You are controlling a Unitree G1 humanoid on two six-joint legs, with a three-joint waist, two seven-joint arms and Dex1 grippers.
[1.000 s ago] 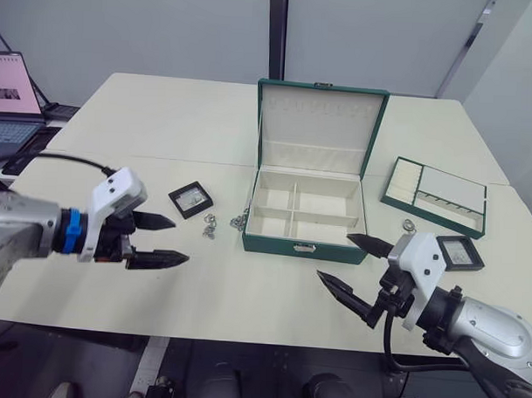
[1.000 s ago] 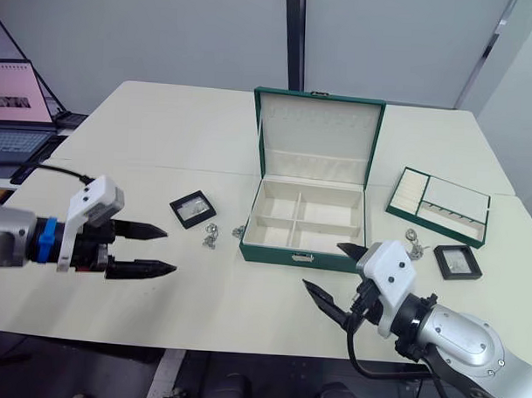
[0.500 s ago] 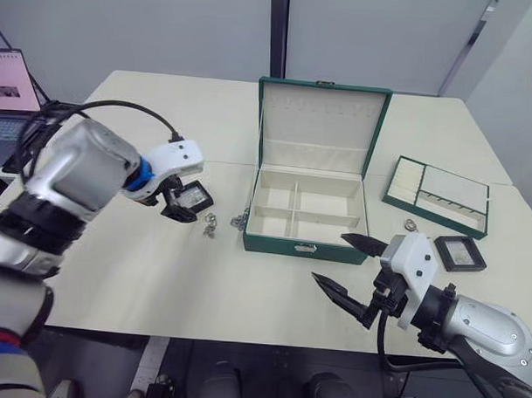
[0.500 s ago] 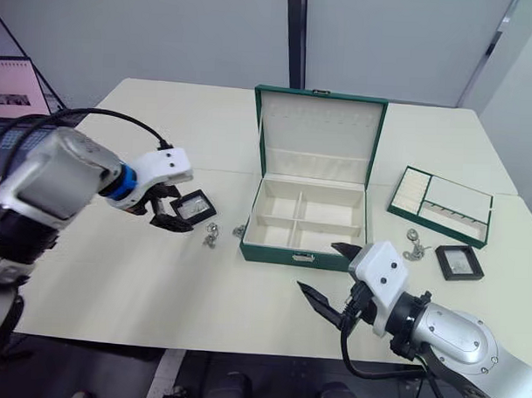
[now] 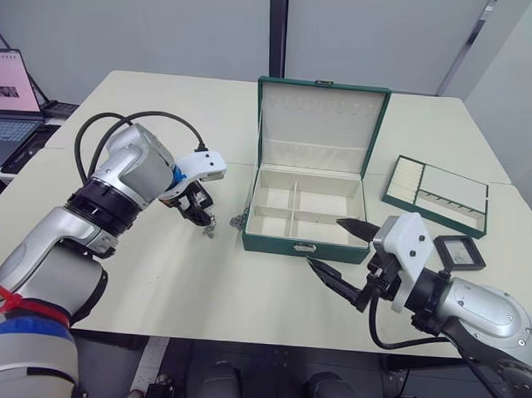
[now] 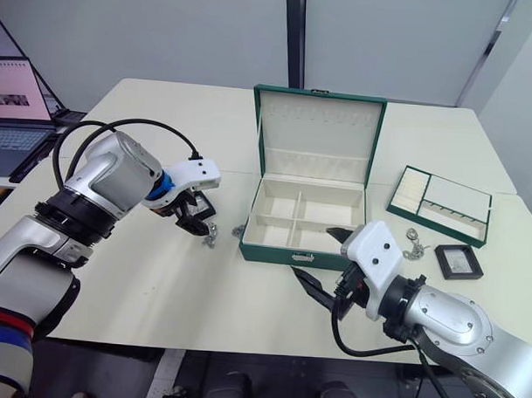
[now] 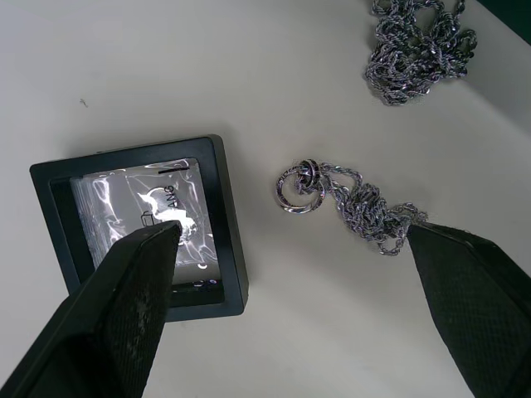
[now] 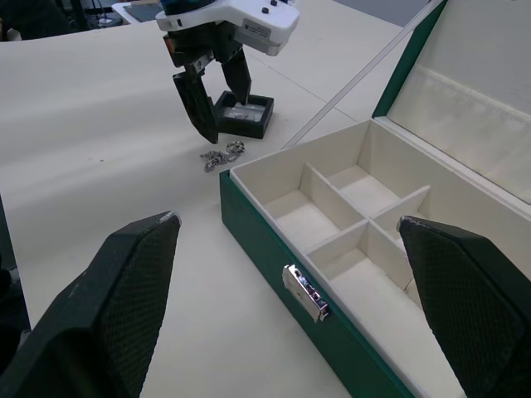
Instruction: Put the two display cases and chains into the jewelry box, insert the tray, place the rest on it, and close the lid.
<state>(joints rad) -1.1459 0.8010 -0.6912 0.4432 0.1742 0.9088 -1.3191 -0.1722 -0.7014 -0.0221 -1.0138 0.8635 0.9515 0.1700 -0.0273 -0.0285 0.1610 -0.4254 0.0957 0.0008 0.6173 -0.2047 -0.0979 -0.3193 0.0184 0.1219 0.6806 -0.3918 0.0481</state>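
Left gripper [image 7: 286, 274]: fingers spread wide, above display case [image 7: 149, 224] and ringed chain [image 7: 348, 203], left of jewelry box [image 5: 305, 220]. Right gripper [image 5: 341, 252]: wide open, before box front.

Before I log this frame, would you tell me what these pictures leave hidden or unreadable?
- Left display case: in the head views the left gripper covers it; in the left wrist view a finger overlaps its window, and the print there is too small to read.
- Right display case: partly behind the right gripper housing in the left eye view.
- Jewelry box: cut off by the right wrist view's edge.
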